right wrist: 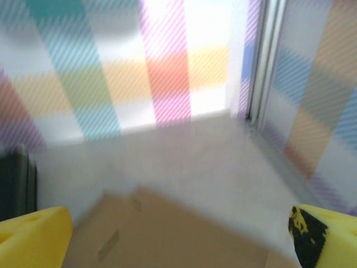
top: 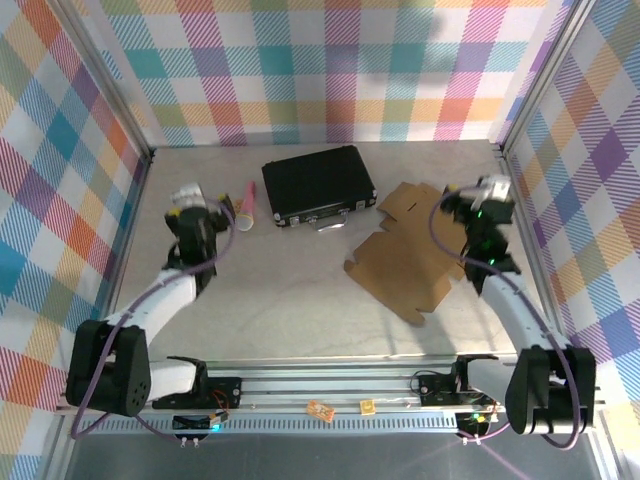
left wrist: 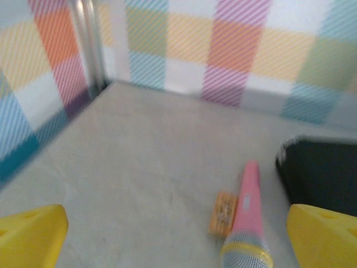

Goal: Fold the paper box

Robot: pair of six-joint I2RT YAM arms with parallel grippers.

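Unfolded brown paper box (top: 405,255), flat

The top external view looks steeply down from above and behind the arm bases at 6 o'clock. It is far enough back to take in the whole table (top: 280,310) up to the back wall at 12. The left wrist camera sits low and close behind the left gripper (left wrist: 178,240), facing the far corner at 11. It shares the pink microphone (left wrist: 248,212) and the black case (left wrist: 323,173) with the overhead view. The right wrist camera, equally low behind the right gripper (right wrist: 178,243), faces the corner at 1 and shares the paper box (right wrist: 167,229) and the case's edge.
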